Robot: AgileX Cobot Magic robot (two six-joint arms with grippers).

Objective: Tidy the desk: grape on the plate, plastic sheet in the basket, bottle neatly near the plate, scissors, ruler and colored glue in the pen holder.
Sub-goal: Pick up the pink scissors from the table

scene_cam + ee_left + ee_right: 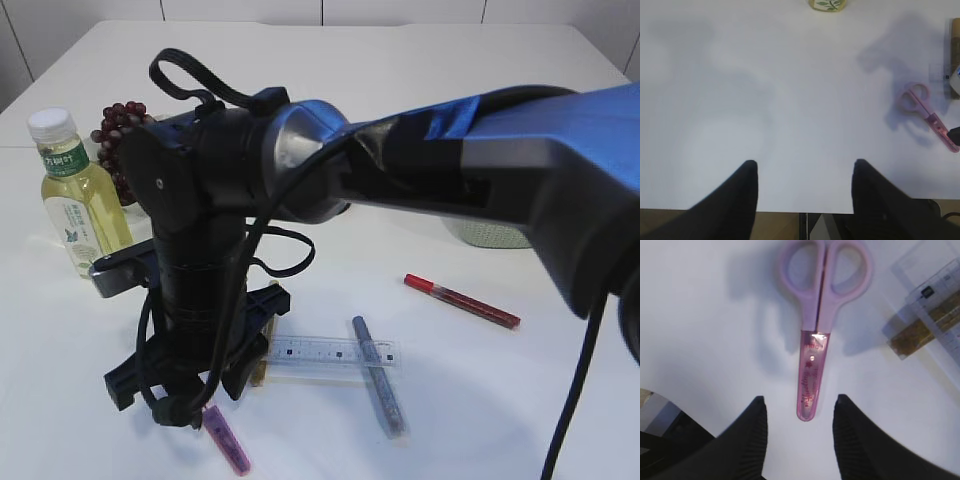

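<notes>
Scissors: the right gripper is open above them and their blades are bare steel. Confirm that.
Not quite. The right gripper is open above the scissors, but the blades sit inside a translucent pink cover, not bare. The right wrist view shows it.

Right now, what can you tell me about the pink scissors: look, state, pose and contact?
The scissors lie flat on the white table, closed. They look plastic: two pale pink loop handles and a translucent pink sheath over the blades, with small print on it. In the right wrist view the sheathed tip points toward the right pincer, whose open fingers straddle it without touching. A clear ruler lies nearby, apart.
</notes>
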